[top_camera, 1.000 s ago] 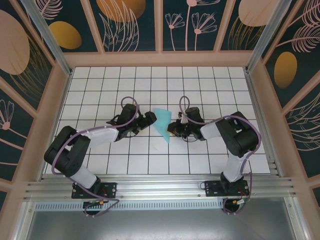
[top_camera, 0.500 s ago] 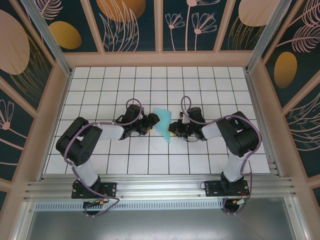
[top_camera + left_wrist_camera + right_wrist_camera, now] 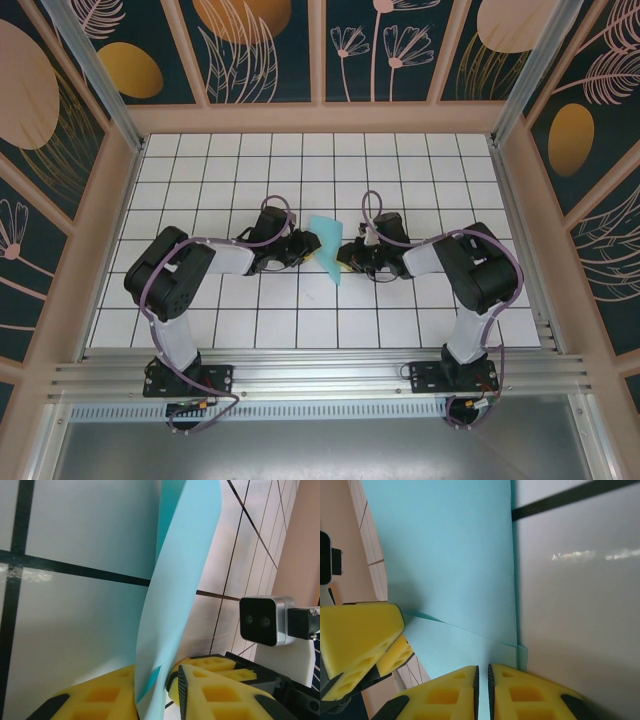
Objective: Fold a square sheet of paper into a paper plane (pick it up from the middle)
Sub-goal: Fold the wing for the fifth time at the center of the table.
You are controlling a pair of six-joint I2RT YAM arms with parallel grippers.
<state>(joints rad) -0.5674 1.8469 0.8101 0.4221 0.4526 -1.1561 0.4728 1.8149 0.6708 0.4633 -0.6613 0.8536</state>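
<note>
Sheet of paper [image 3: 326, 250] stands folded over the table [image 3: 400, 160] middle; right gripper [image 3: 482, 674] is slightly open at its edge; left gripper [image 3: 156, 682] pads nearly together around it, grip unclear; light, floppy, creases easily; hold near folds.

No text, label, brand, number or sign can be read on anything here.

White gridded surface [image 3: 400, 160] is sitting inside a wooden frame [image 3: 320, 118], dark teal floral wall panels [image 3: 255, 55] are boxing it in, aluminium rail [image 3: 320, 378] is running along the near edge.
</note>
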